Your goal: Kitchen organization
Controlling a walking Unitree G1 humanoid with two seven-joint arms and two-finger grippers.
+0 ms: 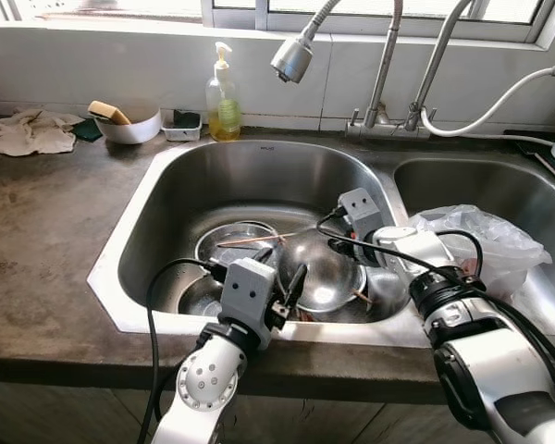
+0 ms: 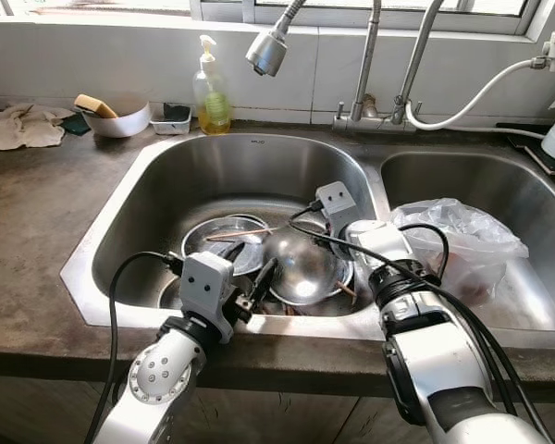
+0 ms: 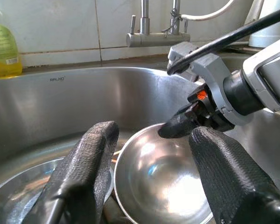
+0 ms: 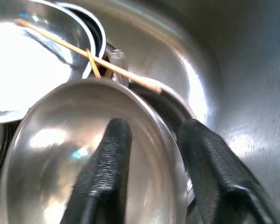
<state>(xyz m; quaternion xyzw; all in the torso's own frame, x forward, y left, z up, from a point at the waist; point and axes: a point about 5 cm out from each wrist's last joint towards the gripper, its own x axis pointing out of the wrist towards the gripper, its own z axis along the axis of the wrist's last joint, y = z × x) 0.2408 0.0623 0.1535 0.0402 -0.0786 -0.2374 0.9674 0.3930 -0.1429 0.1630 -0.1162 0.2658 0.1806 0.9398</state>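
Note:
A shiny steel bowl [image 1: 326,270] sits tilted among steel plates [image 1: 233,237] in the left basin of the sink [image 1: 129,231], its hollow facing my left arm. A thin wooden chopstick [image 1: 250,240] lies across the plates and behind the bowl. My right gripper [image 4: 154,128] is open and straddles the bowl's far rim, with one finger [image 4: 107,163] inside the bowl [image 4: 51,177] and the other outside it. My left gripper [image 3: 154,133] hovers open just in front of the bowl [image 3: 158,182], above the basin's near edge, holding nothing.
A crumpled plastic bag [image 1: 486,240] lies in the right basin. The spray faucet [image 1: 293,57] hangs over the left basin. A soap bottle [image 1: 223,102], a white bowl with a sponge [image 1: 129,129] and a cloth [image 1: 28,131] stand along the back counter.

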